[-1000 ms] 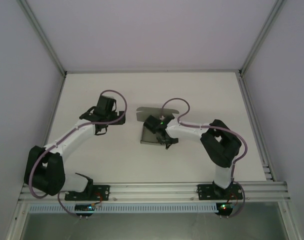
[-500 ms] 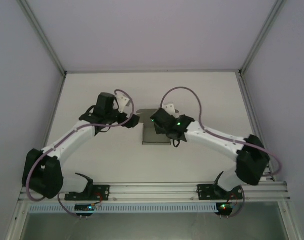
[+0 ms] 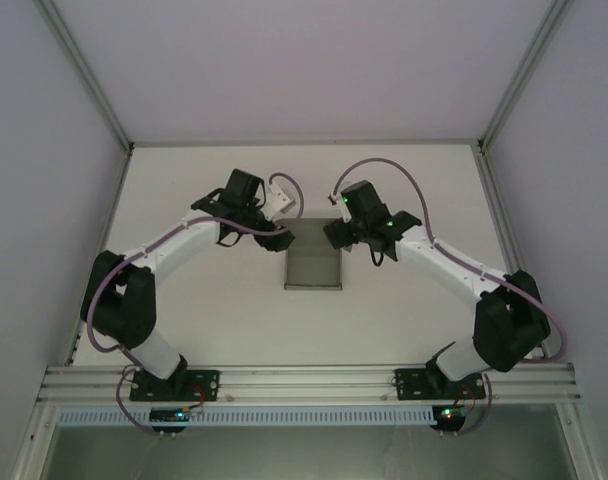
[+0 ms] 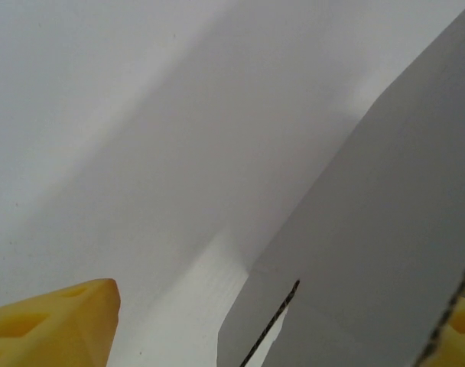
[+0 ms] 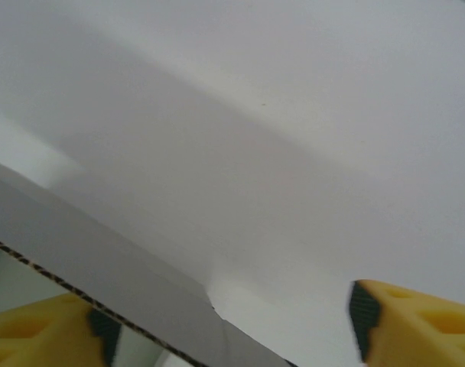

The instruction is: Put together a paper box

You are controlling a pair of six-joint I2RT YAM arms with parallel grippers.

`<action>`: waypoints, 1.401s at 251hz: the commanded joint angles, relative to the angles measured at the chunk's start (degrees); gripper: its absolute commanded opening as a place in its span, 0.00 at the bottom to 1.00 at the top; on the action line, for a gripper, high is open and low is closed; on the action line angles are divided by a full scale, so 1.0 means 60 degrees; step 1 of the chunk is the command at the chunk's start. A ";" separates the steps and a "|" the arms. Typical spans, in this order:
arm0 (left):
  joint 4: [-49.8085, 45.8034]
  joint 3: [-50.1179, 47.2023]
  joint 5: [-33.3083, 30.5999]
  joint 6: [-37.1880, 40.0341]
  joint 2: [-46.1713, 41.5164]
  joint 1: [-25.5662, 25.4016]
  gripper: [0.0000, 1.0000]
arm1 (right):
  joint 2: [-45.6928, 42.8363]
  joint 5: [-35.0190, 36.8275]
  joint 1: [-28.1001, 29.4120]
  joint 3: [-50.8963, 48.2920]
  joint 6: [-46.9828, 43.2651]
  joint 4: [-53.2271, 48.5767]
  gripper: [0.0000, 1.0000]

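1. Grey thin-cardboard paper box (image 3: 314, 268) lies in the middle of the surface (image 3: 434, 320); likely light, bendy, easily creased.
2. Best taken gently by its flap edges.
3. Spread wide, left fingers (image 4: 56, 325) and right fingers (image 5: 416, 321) each straddle a flap without pinching.

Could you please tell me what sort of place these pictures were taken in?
Probably a lab robot cell: a white tabletop enclosed by plain pale walls and aluminium frame rails, with two white-and-black robot arms bolted at its near edge.
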 commanded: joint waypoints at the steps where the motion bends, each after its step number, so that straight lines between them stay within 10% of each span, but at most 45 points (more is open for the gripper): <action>1: -0.0357 0.0094 -0.0026 0.0310 -0.0021 -0.0027 0.80 | 0.0149 -0.1327 -0.0291 -0.0080 -0.0360 0.0030 0.67; 162: -0.0270 0.0012 -0.0711 -0.0229 -0.0258 -0.0130 0.00 | 0.0501 -0.1779 -0.0411 0.0102 0.0058 -0.0750 0.06; 351: 0.2669 0.0604 -0.3727 -0.7685 0.0855 -0.1017 0.02 | 0.1491 0.1539 0.0531 0.0279 0.5458 0.2933 0.08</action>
